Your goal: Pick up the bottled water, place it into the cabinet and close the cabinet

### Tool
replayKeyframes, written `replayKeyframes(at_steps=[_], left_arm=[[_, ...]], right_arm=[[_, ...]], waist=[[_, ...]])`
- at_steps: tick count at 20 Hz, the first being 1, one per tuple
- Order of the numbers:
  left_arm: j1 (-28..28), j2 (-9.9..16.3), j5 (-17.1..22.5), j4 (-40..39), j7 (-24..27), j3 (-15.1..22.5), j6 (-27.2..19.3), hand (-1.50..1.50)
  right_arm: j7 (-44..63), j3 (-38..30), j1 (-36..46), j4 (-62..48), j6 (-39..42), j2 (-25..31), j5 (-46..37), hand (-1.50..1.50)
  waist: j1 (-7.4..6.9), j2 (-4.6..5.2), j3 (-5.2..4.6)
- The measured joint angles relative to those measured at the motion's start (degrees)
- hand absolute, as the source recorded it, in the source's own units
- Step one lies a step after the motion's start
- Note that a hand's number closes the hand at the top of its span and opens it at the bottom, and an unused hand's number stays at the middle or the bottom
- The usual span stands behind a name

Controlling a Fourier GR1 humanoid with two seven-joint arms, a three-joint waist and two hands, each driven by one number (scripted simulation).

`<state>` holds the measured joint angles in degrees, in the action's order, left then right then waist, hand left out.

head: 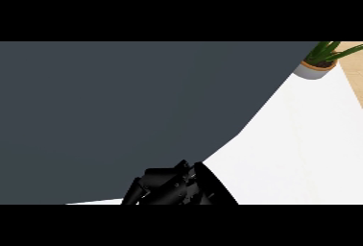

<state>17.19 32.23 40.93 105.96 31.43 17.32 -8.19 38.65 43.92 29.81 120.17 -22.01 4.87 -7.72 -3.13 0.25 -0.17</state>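
Dark cabinet panel [120, 115] fills the frame's left; white bench [297, 153] right; hand [174, 187] lower centre, grip indeterminate; bottle unseen.

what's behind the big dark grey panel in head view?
Unknown: the dark grey panel covers it. Visible: white counter, potted plant far right, one black hand at the panel's lower edge. No bottle shows.
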Motion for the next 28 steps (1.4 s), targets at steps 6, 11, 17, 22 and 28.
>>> replayKeyframes(at_steps=[6,11,17,22,28], left_arm=[[3.55,1.34,0.89,-1.05,2.16,-2.66,4.56,1.5],[5.23,2.67,1.92,-0.84,2.38,-5.32,7.29,1.5],[7.04,2.95,2.3,0.03,2.12,-6.76,8.9,1.5],[5.46,3.1,2.21,-0.75,1.47,-7.09,9.79,1.5],[4.22,2.89,1.92,0.13,0.5,-6.8,9.41,1.5]], right_arm=[[-4.15,-10.61,9.24,-14.91,1.55,-3.91,11.82,1.5],[-10.79,-19.74,14.08,-28.77,8.9,-4.83,19.75,1.5],[-18.56,-24.83,16.9,-39.42,18.29,-4.11,24.03,1.5],[-23.31,-25.82,17.48,-43.03,23.74,-3.24,25.4,1.5],[-27.4,-26.19,17.44,-44.73,29.17,-1.61,26.45,1.5]], waist=[[0.38,-0.03,0.01],[0.73,-0.03,0.07],[0.81,-1.45,0.01],[0.57,-2.22,-0.03],[-0.04,-2.53,-0.34]])
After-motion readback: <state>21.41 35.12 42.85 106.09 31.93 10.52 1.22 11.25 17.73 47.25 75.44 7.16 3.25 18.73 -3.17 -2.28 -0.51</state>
